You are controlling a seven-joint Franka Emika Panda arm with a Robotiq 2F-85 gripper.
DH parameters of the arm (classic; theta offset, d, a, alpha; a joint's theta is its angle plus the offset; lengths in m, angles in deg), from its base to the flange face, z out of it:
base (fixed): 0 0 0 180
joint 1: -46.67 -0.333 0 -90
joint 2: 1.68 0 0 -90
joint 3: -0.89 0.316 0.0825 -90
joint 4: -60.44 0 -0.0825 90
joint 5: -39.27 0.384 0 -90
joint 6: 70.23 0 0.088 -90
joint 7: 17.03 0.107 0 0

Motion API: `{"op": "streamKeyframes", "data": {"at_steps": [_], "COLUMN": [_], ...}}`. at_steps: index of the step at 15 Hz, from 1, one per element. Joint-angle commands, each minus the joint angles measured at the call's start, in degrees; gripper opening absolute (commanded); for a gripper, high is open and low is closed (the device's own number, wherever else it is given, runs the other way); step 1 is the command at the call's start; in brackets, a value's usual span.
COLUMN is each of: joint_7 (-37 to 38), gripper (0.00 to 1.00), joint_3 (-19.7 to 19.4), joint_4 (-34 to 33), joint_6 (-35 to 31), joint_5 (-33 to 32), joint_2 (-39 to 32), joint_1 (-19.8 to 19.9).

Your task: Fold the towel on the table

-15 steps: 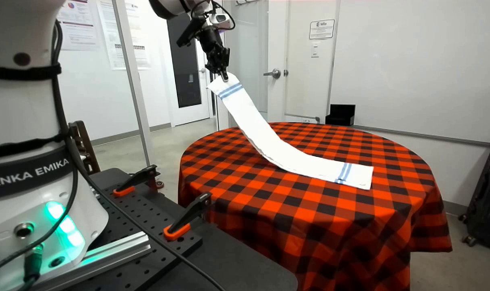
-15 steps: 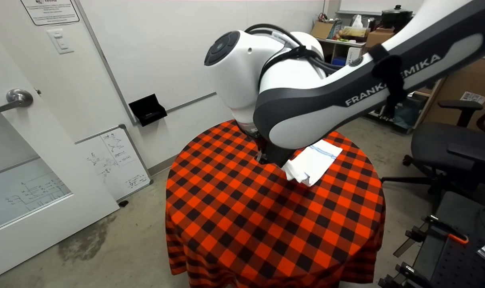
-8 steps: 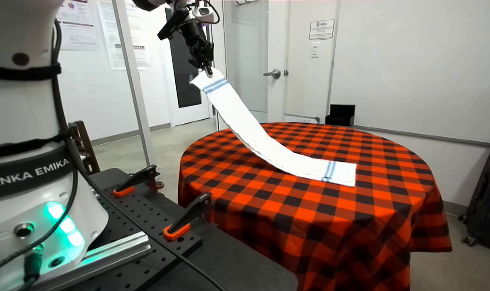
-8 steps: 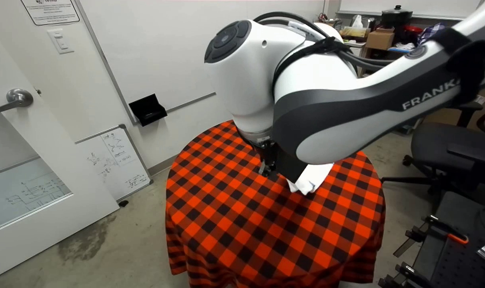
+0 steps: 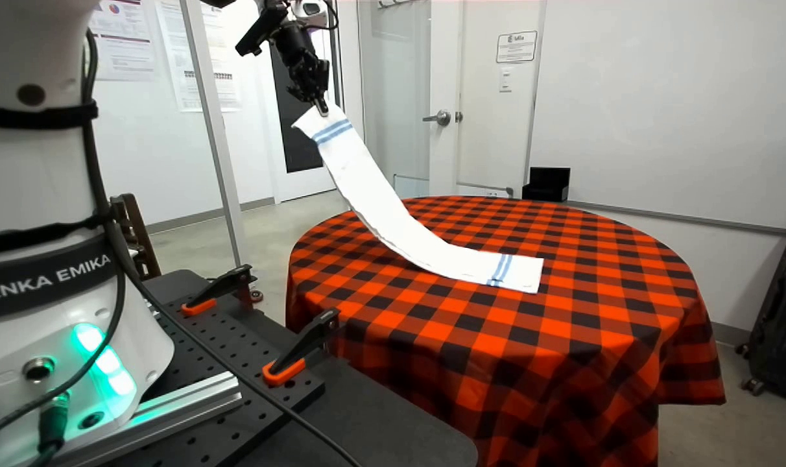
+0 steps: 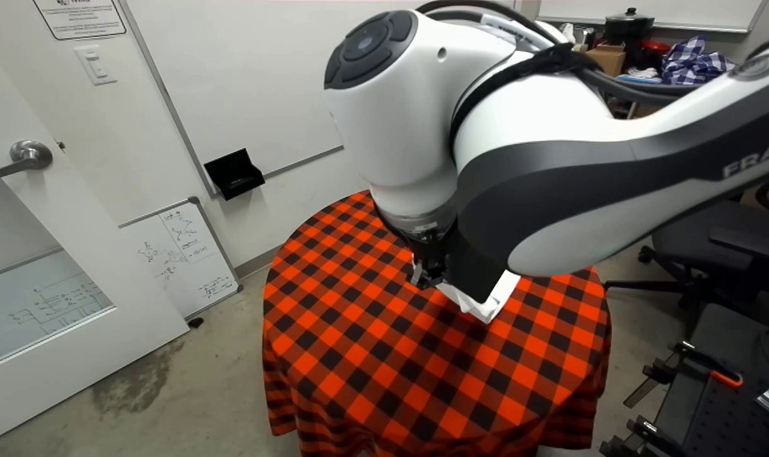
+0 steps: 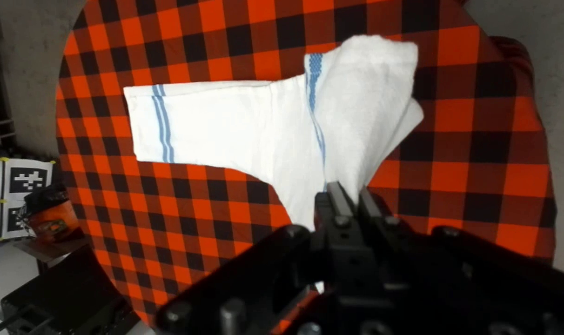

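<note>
A long white towel (image 5: 380,207) with blue stripes near both ends hangs from my gripper (image 5: 321,111) in an exterior view. Its lower part lies flat on the round table (image 5: 600,331) with a red and black checked cloth. In the wrist view my gripper (image 7: 350,187) is shut on a gathered edge of the towel (image 7: 217,123); a raised flap fans out beyond the fingertips. The striped far end rests on the cloth. In an exterior view the arm hides much of the towel (image 6: 502,293), and the gripper (image 6: 424,278) stands above the table.
The robot's dark mounting bench (image 5: 380,402) with orange-tipped clamps (image 5: 302,350) stands beside the table. A black office chair (image 6: 727,241) is near the table in an exterior view. A small whiteboard (image 6: 181,260) leans on the wall by the door.
My gripper has moved left and slightly up in an exterior view, toward the robot's base side. The towel's resting end has slid the same way across the cloth. The grip stays shut.
</note>
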State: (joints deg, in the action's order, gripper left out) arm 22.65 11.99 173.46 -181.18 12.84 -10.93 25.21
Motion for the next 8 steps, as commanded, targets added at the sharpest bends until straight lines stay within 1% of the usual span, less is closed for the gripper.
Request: {"op": "streamKeyframes", "data": {"at_steps": [1, 6, 8], "joint_7": [0.28, 1.76, 2.41], "gripper": [0.01, 0.01, 0.01], "joint_3": [-1.54, -3.51, -3.33], "joint_4": [2.06, 1.57, 1.72], "joint_6": [0.37, 1.22, 1.78], "joint_5": [-3.15, -8.64, -11.9], "joint_2": [3.87, 6.05, 7.48], "joint_1": [3.22, 7.42, 8.06]}}
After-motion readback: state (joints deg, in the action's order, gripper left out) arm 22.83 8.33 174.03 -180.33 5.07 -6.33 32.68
